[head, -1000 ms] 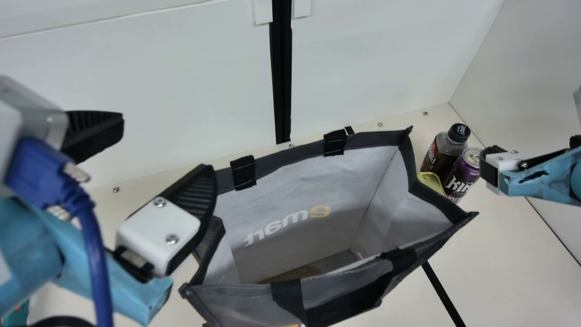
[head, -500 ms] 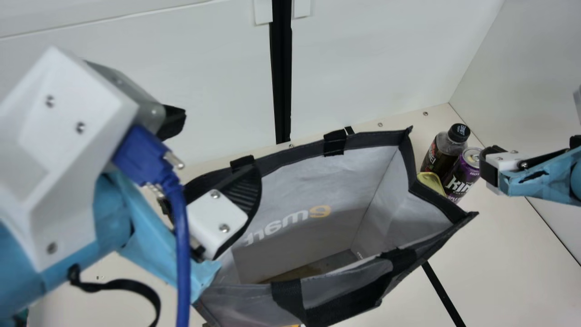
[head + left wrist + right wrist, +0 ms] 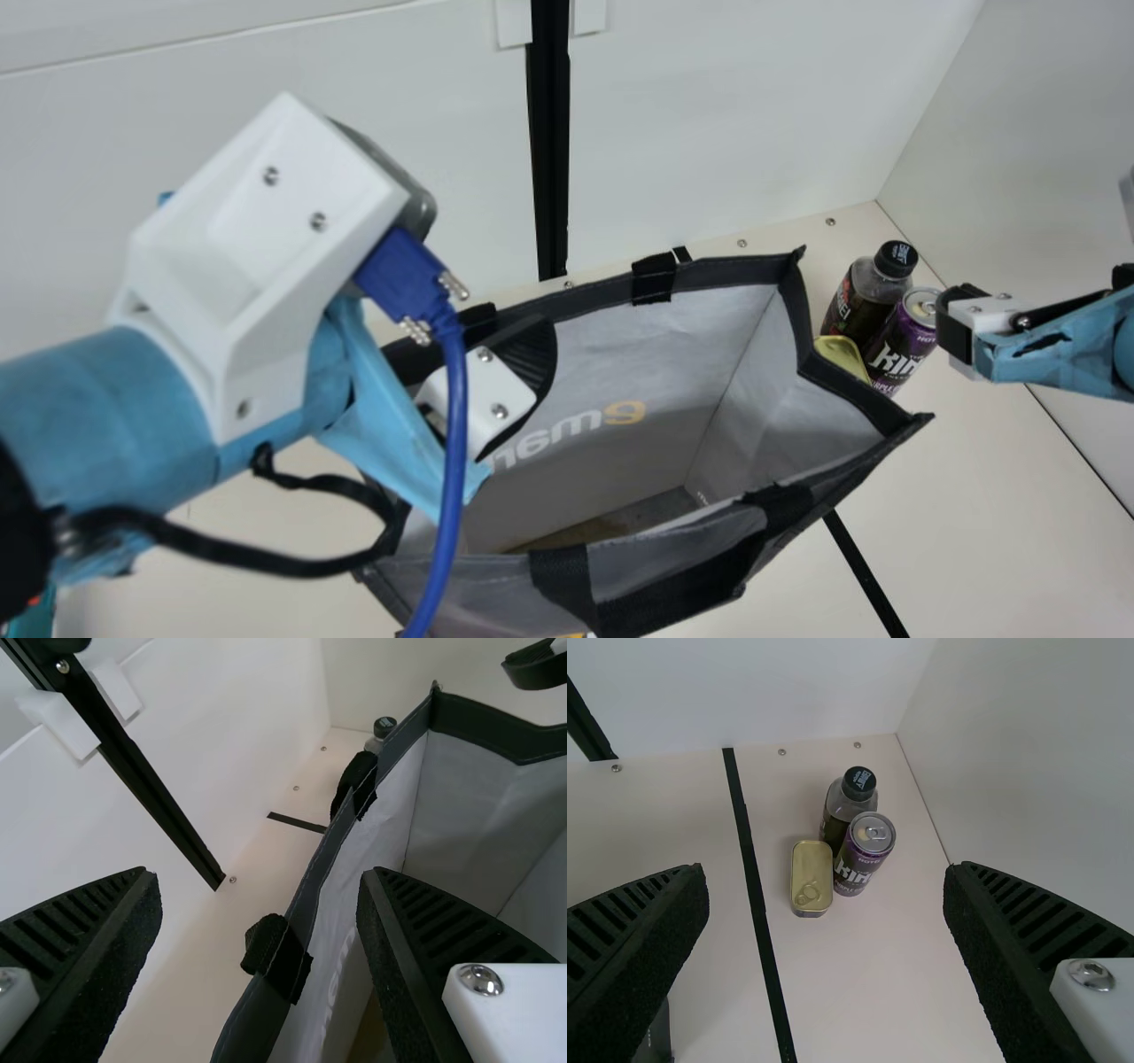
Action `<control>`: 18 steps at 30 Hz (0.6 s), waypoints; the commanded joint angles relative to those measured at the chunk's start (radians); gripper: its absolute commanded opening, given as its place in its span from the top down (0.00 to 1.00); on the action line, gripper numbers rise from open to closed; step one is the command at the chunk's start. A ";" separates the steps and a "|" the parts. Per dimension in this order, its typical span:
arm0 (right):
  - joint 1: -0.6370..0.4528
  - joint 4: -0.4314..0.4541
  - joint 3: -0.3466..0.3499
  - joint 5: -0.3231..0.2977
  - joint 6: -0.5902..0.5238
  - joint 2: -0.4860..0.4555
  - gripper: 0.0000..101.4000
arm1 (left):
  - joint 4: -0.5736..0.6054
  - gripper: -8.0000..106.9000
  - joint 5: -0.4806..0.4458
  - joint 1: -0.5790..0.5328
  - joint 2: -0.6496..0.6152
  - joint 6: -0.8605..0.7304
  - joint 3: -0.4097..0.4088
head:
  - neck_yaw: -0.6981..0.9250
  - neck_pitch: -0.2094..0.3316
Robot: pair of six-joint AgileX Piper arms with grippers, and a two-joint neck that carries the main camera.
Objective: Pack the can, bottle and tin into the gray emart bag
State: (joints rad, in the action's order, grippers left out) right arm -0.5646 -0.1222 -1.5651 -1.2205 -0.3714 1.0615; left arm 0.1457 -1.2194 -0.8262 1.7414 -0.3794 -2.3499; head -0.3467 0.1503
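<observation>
- In the main view, the gray emart bag point(image 3: 726, 273) stands open on the table point(image 3: 1001, 478), its mouth turned upward. The left gripper point(image 3: 529, 350) is at the bag's left end, with one finger over the mouth.
- Also there, the bottle point(image 3: 861, 297) and the can point(image 3: 902, 347) stand outside the bag, near its right end; the tin point(image 3: 842, 353) is partly covered by the rim. The right gripper point(image 3: 957, 330) is near the can.
- In the left wrist view, the left gripper point(image 3: 260, 875) has its fingers wide apart – the bag's rim is seen in the gap.
- In the right wrist view, the right gripper point(image 3: 828, 870) also has its fingers wide apart, with nothing held. The tin lies flat with its ring upward, just beside the can – and the bottle is close behind.
</observation>
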 commanded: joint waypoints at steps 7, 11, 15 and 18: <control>0.000 0.000 0.000 0.000 0.000 0.000 0.10 | 0.029 0.15 -0.001 0.011 0.057 -0.030 -0.018 | -0.002 0.024; 0.000 0.000 0.000 0.000 0.000 0.000 0.10 | 0.048 0.15 -0.001 0.015 0.077 -0.040 -0.017 | -0.002 0.024; 0.000 0.000 0.000 0.000 0.000 0.000 0.10 | 0.064 0.15 -0.001 0.014 0.093 -0.044 -0.007 | -0.002 0.024; 0.000 0.000 0.000 0.000 0.000 0.000 0.10 | 0.068 0.15 -0.001 0.010 0.106 -0.050 0.000 | -0.002 0.024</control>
State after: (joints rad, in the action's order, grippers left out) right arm -0.5646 -0.1222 -1.5651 -1.2205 -0.3714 1.0615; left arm 0.2134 -1.2194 -0.8133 1.8435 -0.4277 -2.3525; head -0.3482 0.1519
